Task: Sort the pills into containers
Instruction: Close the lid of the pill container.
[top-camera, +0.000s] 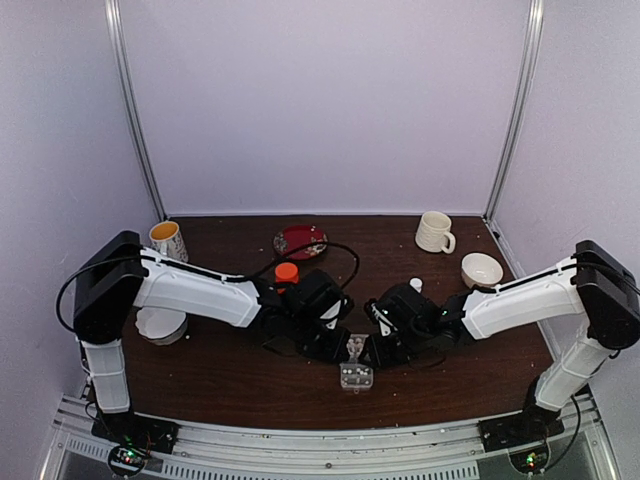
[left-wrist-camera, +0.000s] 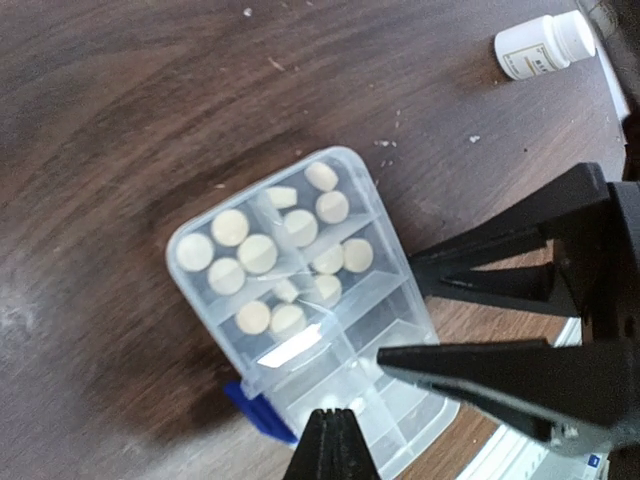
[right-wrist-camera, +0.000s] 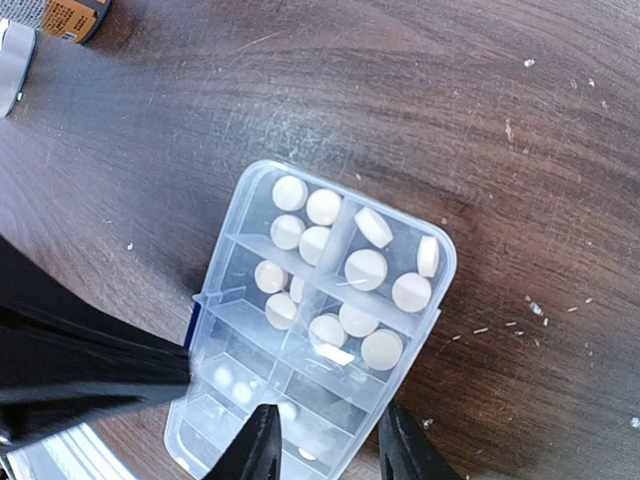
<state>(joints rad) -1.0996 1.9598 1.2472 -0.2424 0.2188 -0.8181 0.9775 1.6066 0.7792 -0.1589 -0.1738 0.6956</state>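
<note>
pills (right-wrist-camera: 366, 268) — tiny, light, slippery; nip one edgewise; left pincer (left-wrist-camera: 335, 430) together, right pincer (right-wrist-camera: 328, 425) apart over the organiser box (right-wrist-camera: 440, 290)

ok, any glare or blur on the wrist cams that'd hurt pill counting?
Left wrist: pills slightly soft, a white glare strip on the box just below them; left pincer at the bottom edge is a dark blur. Right wrist: pills sharper, one small glare patch mid-box, sheen on the table. Top view: even light, box too small to count pills.
</note>
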